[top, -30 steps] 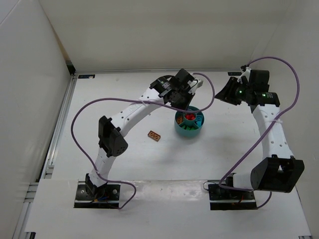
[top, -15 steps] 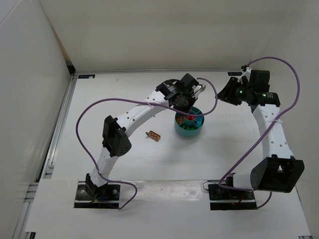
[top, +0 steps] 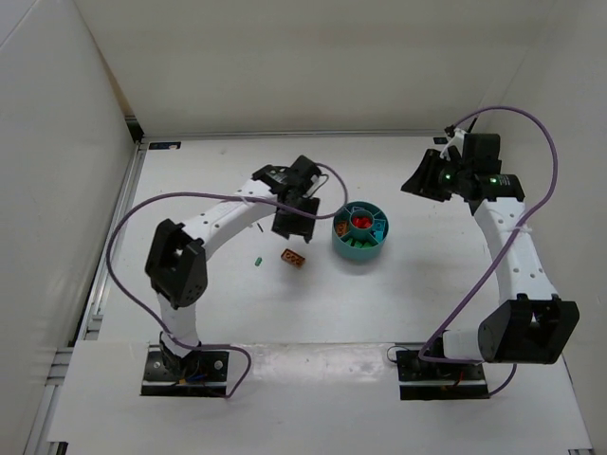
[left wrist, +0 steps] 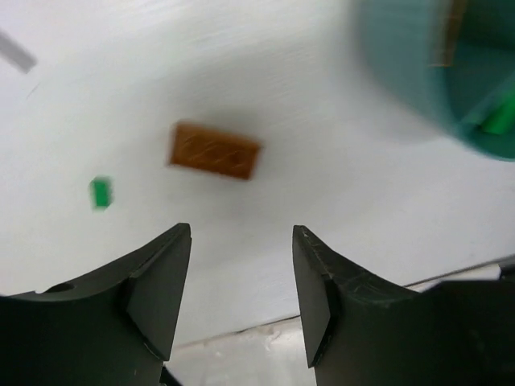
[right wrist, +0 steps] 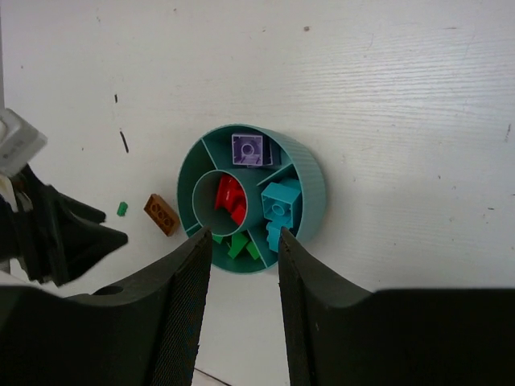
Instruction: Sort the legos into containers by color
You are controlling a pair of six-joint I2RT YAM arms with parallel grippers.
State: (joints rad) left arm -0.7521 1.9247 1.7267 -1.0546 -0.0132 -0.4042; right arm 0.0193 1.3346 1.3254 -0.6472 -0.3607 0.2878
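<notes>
The teal bowl (top: 360, 248) stands mid-table; in the right wrist view the bowl (right wrist: 310, 181) holds red legos (right wrist: 229, 201) in its central cup, with a purple one (right wrist: 247, 149), teal ones (right wrist: 280, 205) and green ones (right wrist: 237, 244) in the outer compartments. An orange lego (top: 293, 258) and a tiny green lego (top: 258, 260) lie on the table left of the bowl. My left gripper (top: 285, 226) hovers open and empty just above the orange lego (left wrist: 215, 151); the green lego (left wrist: 100, 192) lies to its left. My right gripper (top: 419, 180) hangs open and empty behind and to the right of the bowl.
White walls close the table at the back and on both sides. A metal rail (top: 112, 237) runs along the left edge. Purple cables (top: 142, 204) loop beside both arms. The left arm's fingers (right wrist: 64, 237) show at the left of the right wrist view.
My left gripper swung from over the bowl to the left, above the orange lego, and opened. A tiny green lego now lies on the table. The right gripper shifted slightly.
</notes>
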